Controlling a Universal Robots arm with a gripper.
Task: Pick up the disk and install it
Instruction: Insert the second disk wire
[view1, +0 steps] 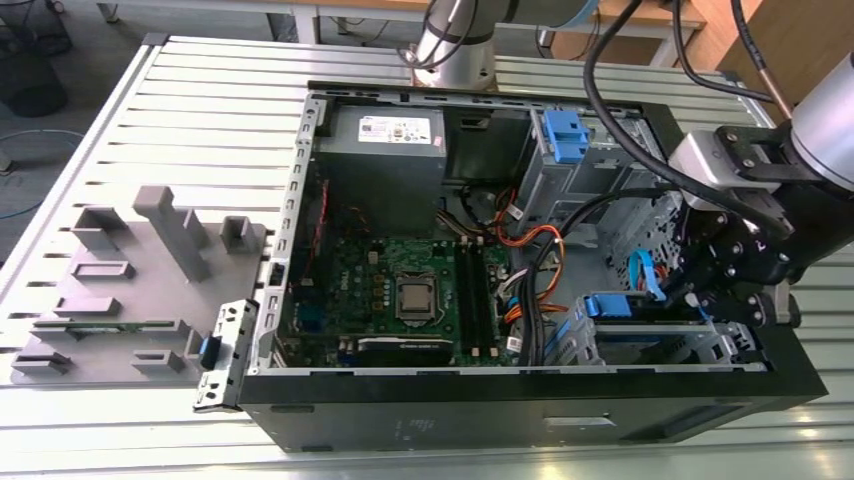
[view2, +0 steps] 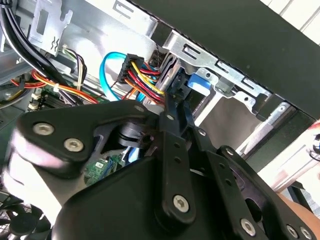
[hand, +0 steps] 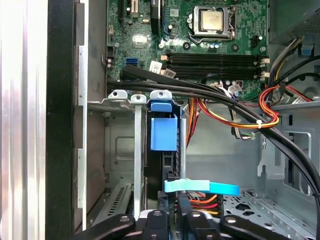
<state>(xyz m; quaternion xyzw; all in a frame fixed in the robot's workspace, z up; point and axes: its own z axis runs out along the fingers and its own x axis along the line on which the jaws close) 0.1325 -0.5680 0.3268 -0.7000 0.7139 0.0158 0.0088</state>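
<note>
The disk stands on edge in the metal drive cage at the near right corner of the open computer case. Its blue carrier frame and dark body sit between the cage's rails. My gripper reaches in from the exterior view's right. In the first wrist view the gripper has its fingers shut just short of the disk's near end. The second wrist view has the black fingers meeting just behind the blue carrier.
A light blue data cable and red-yellow power wires cross close to the gripper. Thick black cables run over the cage. The motherboard, power-supply box and an upright blue latch fill the case. Grey fixtures stand left.
</note>
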